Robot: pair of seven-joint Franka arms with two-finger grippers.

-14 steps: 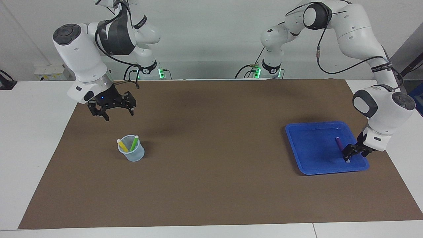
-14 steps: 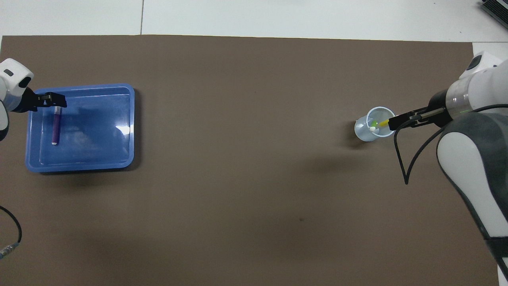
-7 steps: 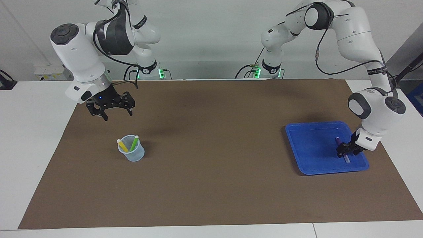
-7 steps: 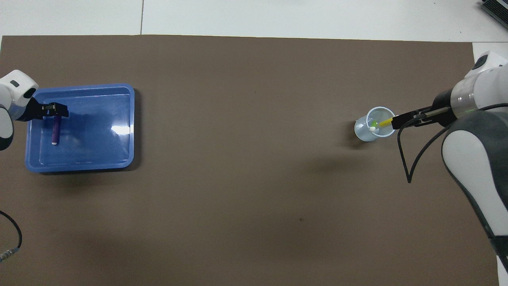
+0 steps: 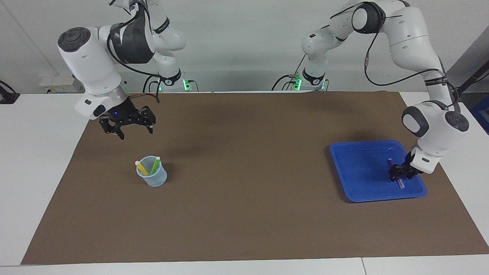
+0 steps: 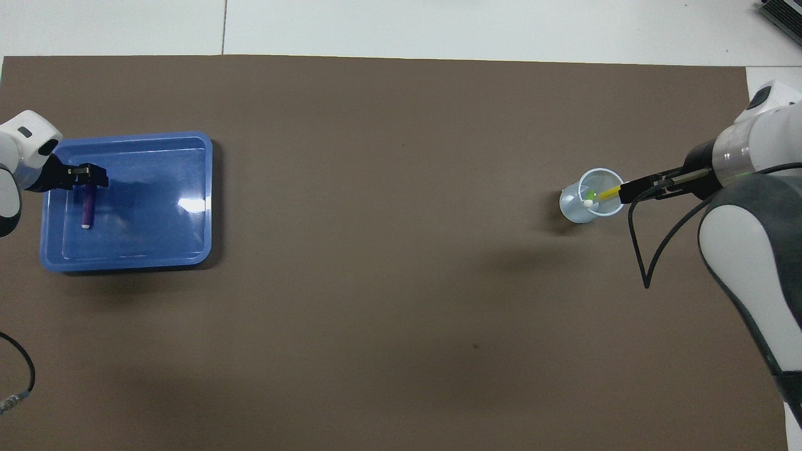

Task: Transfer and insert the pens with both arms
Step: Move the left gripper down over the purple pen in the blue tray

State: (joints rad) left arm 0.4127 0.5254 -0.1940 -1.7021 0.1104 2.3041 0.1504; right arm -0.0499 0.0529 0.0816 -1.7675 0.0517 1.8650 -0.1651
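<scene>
Item 1 – left gripper (image 5: pixel 401 176): down in the blue tray (image 5: pixel 359 187), astride the purple pen (image 5: pixel 391 162) approx. mid-length. Jaws either side of the barrel; whether they clamp it or stand just apart cannot be told. Pen lies flat on tray floor, in the part of the tray toward the left arm's end of the desk; whitish end (image 5: pixel 400 186) pokes out past the jaws, pointing away from the robots. In overhead view same gripper (image 6: pixel 83 177) sits over the pen's (image 6: pixel 88 205) end farther from the robots... pen's whitish tip there shows nearer the robots, so views disagree on which end is which; not settled.

Item 2 – right gripper (image 5: pixel 131 128): up in the air, over bare mat beside the cup. Jaws apart, nothing between them. Overhead view: tip (image 6: pixel 633 188) overlaps cup rim.

Item 3 – cup (image 5: pixel 153 177): pale blue, upright on mat, toward right arm's end of desk. Contents: yellow pen (image 5: pixel 141 167) and green pen (image 5: pixel 154 165), both leaning, whitish ends up, crossing low down in the cup.

Item 4 – tray: blue, shallow, rounded corners, toward left arm's end of desk. Holds purple pen only.

Item 5 – mat (image 5: pixel 244 198): brown, covers most of white desk (image 5: pixel 34 152). Cup and tray well apart on it.

Item 6 – arms: white, dark joint caps, black cables; bases at robots' edge of desk.
</scene>
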